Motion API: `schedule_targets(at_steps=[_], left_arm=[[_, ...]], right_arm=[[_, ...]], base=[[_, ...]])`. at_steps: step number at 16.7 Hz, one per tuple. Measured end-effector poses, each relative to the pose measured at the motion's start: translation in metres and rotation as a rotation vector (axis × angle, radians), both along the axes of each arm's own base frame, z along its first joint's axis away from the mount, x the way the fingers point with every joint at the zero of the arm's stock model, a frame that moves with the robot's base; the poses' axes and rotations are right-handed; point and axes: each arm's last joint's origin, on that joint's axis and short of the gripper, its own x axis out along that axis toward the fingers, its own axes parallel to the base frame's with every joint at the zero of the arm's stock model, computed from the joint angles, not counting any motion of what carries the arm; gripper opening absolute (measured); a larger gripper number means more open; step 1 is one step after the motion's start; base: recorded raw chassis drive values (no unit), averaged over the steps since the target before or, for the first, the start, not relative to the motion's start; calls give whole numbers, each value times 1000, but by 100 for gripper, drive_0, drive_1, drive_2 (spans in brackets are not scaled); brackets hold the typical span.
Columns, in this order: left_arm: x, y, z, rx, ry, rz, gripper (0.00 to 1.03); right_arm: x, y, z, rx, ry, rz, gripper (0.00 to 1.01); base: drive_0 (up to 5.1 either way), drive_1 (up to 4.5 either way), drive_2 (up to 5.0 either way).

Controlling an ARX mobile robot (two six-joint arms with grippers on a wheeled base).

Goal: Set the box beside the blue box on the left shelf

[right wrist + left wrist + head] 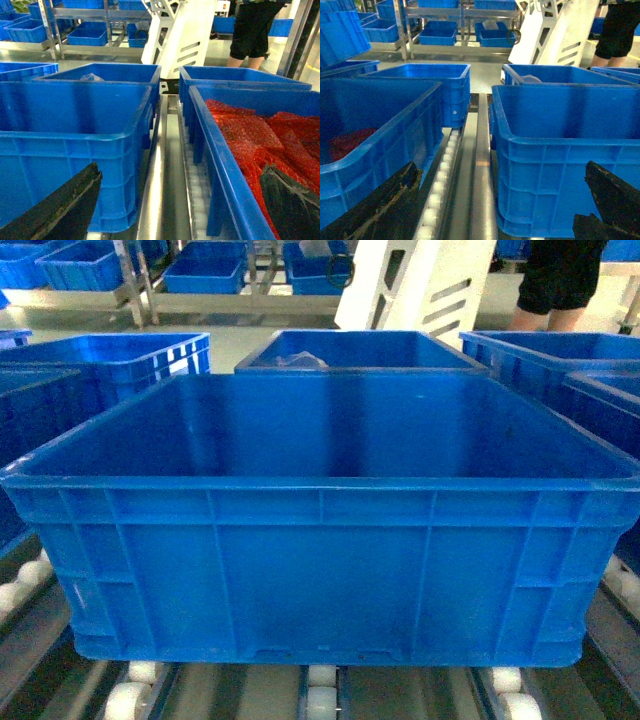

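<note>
The box (320,540) sits on the shelf (320,695) rollers; both arms' jaws are spread, grasping nothing; back off straight, avoiding neighbouring crates (370,135)

A crate of red bubble wrap (260,135) sits at the right. Behind stand a white machine housing (420,285) and a person in black shorts (250,30). Farther back, small blue bins (205,268) fill a metal rack

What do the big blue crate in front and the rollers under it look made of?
The large bright-blue ribbed crate looks like moulded plastic: uniform colour, thick rim, soft sheen. The small white roller wheels look like plastic too, set in grey rails with a metallic shine.
</note>
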Motion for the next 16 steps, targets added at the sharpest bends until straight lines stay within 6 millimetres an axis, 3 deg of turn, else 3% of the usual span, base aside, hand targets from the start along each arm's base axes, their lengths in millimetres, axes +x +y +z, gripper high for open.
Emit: schedule_targets(at_steps=[16], left_arm=[[0, 0, 0, 0, 0, 0, 98]], right_arm=[[0, 0, 0, 0, 0, 0, 98]], base=[[0, 0, 0]])
